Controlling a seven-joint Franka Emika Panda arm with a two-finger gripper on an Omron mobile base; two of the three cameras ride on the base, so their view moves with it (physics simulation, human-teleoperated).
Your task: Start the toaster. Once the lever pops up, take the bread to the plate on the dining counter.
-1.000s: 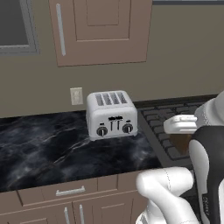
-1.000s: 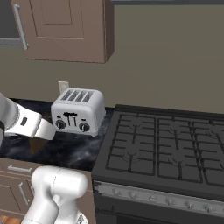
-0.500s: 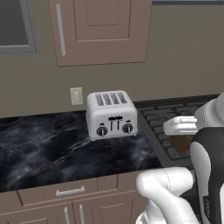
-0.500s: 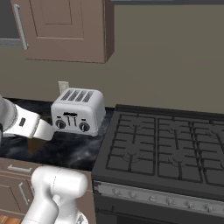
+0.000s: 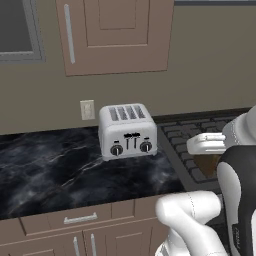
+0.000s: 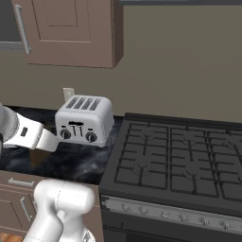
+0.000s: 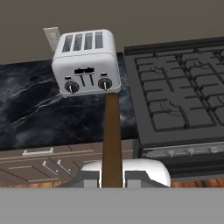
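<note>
The hand, clamped on the bread, is off the toaster; next, carry it to the plate.

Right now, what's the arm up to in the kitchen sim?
The gripper is shut on the bread, a dark brown slice seen edge-on in the hand view, held up clear of the toaster. The toaster sits on the black marble counter beside the stove, its slots looking empty. So the bread is already out and in hand; carrying it to a plate comes next.
</note>
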